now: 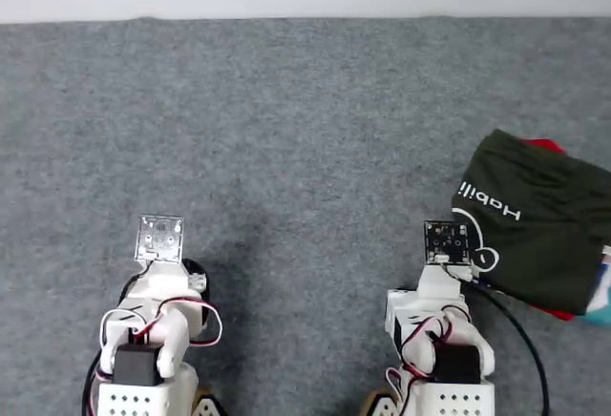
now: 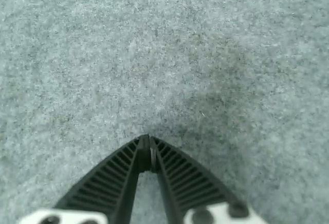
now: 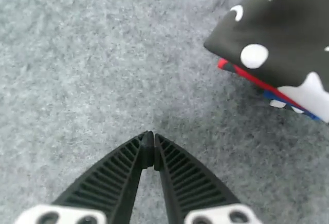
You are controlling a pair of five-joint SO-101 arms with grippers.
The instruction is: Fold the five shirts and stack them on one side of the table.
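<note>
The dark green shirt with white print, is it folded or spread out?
Folded. The dark green shirt with white print forms a compact rectangle, with a red cloth edge peeking out beneath it.

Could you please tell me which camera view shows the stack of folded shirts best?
The high view: it takes in most of the stack of shirts, dark shirt on top, at the table's right edge. The right wrist view catches one corner with red and blue layers beneath. The left wrist view faces grey mat.
</note>
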